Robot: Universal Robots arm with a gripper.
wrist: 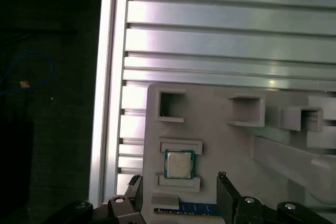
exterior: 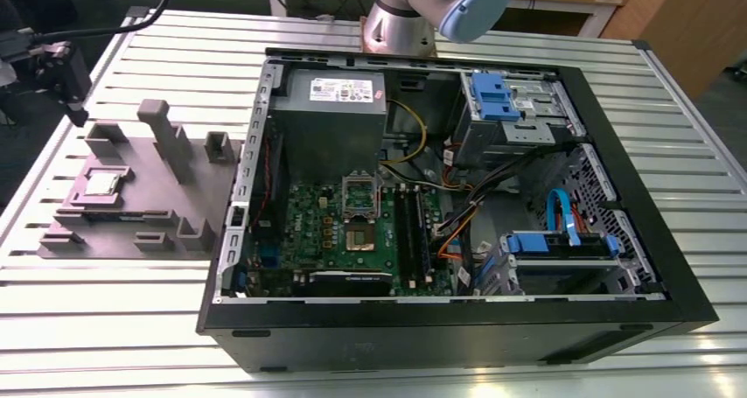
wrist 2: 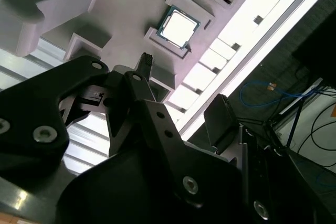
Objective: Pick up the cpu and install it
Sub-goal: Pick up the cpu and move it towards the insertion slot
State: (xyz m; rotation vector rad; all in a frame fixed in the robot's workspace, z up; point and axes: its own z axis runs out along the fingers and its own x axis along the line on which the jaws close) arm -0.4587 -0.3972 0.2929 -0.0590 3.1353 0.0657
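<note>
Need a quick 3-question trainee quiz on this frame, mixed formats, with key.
1. True or false: the cpu is already installed in the computer case.
2. Multiple choice: relative to the computer case, the grey fixture plate holding the cpu lies A) inside it; B) beside it on the slatted table, at the exterior view's left; C) on top of it.
3. Fill in: in the first wrist view the end effector hangs near the cpu with its fingers ___ and nothing between them.

Key: 1 false, as the cpu sits in a pocket of the fixture plate; 2 B; 3 open.
</note>
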